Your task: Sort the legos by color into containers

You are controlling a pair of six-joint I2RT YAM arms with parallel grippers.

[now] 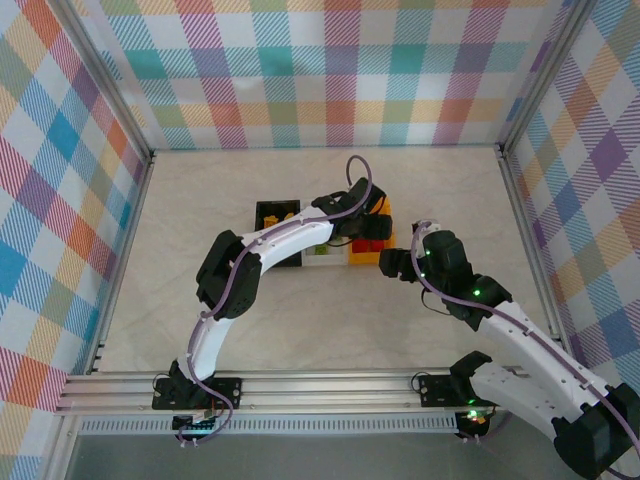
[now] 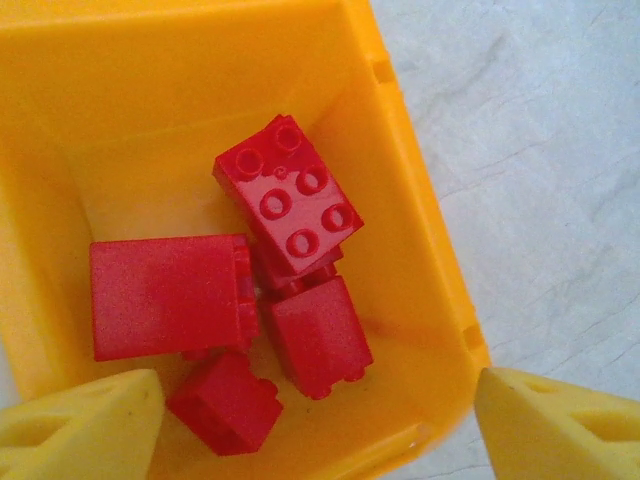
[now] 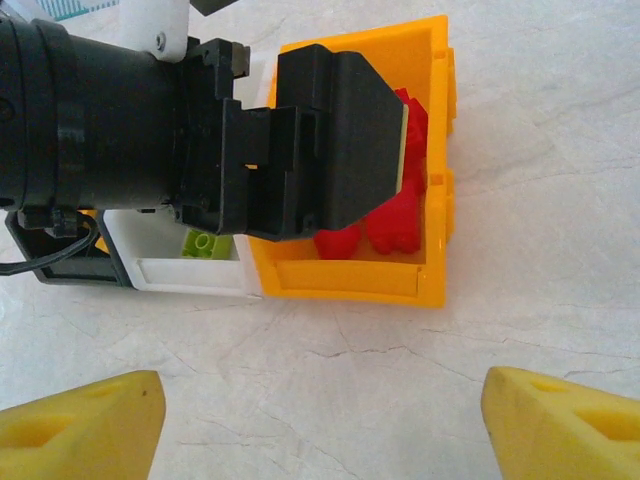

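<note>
The pale marbled table (image 1: 200, 310) carries everything. The left arm (image 1: 250, 265) bends far over to the row of bins in the middle, and the right arm (image 1: 520, 335) reaches in from the side. The black bin (image 1: 262, 212), white bin (image 3: 190, 272) and orange bin (image 3: 345, 282) stand touching in a line. The left gripper (image 2: 318, 425) hangs straight above the orange one, jaws spread with nothing between them. The right gripper (image 3: 322, 420) waits near that bin's front wall, just as wide and empty. So the left is nearer, I'd say: the red bricks (image 2: 290, 200) lie directly beneath it, the studded one slanting beyond the line between its fingers. The right wrist camera catches a lime brick (image 3: 204, 243) in the white bin, while the left wrist looks straight down onto the studs
</note>
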